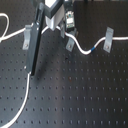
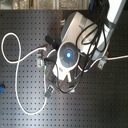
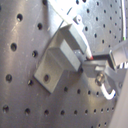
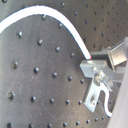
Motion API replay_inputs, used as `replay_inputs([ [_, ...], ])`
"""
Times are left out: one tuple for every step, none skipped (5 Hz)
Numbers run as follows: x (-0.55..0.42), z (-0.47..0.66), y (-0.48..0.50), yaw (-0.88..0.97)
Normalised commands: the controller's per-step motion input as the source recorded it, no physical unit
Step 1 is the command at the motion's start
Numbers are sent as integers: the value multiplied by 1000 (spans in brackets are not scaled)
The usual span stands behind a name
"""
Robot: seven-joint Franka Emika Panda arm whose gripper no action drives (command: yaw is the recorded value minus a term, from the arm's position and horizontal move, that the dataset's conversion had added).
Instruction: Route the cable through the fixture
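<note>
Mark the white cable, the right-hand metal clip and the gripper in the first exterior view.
Long thin white cable (image 1: 84,49), first exterior view, on its bare stretch past the gripper.
Small grey metal clip (image 1: 108,38), first exterior view, on its upright plate.
Gripper (image 1: 70,40), first exterior view, between its fingers.

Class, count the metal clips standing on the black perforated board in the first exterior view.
3. One clip near the first exterior view's left, one middle clip just under the gripper, one clip toward the right. The arm may hide others.
</note>
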Motion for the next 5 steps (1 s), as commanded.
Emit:
replay_inputs([
  [-84, -539, -65, 91],
  [-125, -504, -51, 97],
  [42, -84, -245, -211],
  [159, -2, -223, -263],
  [148, -3, -244, -249],
])
